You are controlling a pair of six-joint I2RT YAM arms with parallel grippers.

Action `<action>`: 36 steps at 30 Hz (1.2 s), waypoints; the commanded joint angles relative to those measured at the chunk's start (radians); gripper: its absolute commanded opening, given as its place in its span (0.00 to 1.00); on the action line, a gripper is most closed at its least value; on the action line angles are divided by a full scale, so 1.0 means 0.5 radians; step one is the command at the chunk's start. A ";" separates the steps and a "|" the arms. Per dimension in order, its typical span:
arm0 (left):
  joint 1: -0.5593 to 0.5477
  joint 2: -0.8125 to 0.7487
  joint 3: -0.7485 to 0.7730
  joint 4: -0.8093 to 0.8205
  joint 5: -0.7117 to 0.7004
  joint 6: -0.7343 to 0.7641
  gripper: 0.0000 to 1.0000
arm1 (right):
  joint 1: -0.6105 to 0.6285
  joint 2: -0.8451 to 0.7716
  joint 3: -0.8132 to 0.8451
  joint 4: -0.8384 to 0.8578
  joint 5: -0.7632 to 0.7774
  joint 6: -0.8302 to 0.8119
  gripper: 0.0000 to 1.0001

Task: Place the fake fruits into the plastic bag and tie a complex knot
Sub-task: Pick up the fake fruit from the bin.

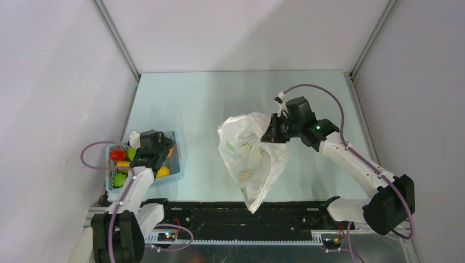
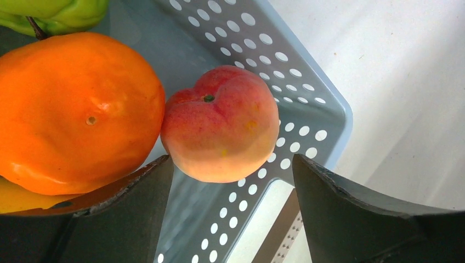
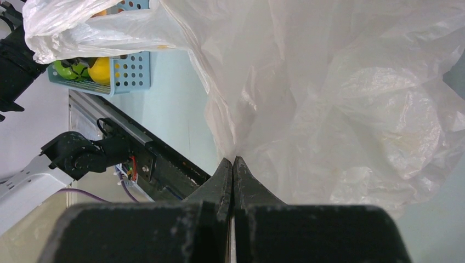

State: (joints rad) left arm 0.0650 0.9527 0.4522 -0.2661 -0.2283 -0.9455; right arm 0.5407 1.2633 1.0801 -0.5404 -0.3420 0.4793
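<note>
The white plastic bag (image 1: pixel 249 156) hangs crumpled over the table's middle, and my right gripper (image 3: pixel 233 160) is shut on its thin film (image 3: pixel 329 93) at the upper right edge. The fake fruits lie in a light blue basket (image 1: pixel 174 167) at the left: red (image 1: pixel 117 154), green (image 1: pixel 120 179) and yellow (image 1: pixel 163 172) ones show from above. My left gripper (image 2: pixel 233 164) hovers open inside the basket, its fingers (image 2: pixel 351 213) either side of a peach fruit (image 2: pixel 222 123) without touching it. A big orange fruit (image 2: pixel 71 109) lies beside the peach. No knot shows.
The basket's perforated wall (image 2: pixel 296 98) runs close under the left gripper's far finger. A black rail (image 1: pixel 247 216) lines the table's near edge, with the bag's lower tip hanging over it. Grey walls enclose the pale table (image 1: pixel 203 104) on three sides.
</note>
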 commanded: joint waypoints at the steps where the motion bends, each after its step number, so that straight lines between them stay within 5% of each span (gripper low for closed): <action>1: 0.016 0.031 -0.009 0.107 -0.025 -0.023 0.86 | -0.006 -0.009 0.003 0.059 -0.021 0.023 0.00; 20: 0.060 0.238 0.016 0.222 -0.035 0.051 0.90 | -0.006 0.006 0.003 0.067 -0.054 0.022 0.00; 36: 0.060 0.181 -0.021 0.255 -0.060 0.090 0.67 | -0.007 0.001 0.002 0.066 -0.055 0.032 0.00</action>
State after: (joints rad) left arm 0.0818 1.0714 0.4522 -0.1616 -0.2253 -0.9230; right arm 0.5407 1.2652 1.0790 -0.5404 -0.3569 0.4824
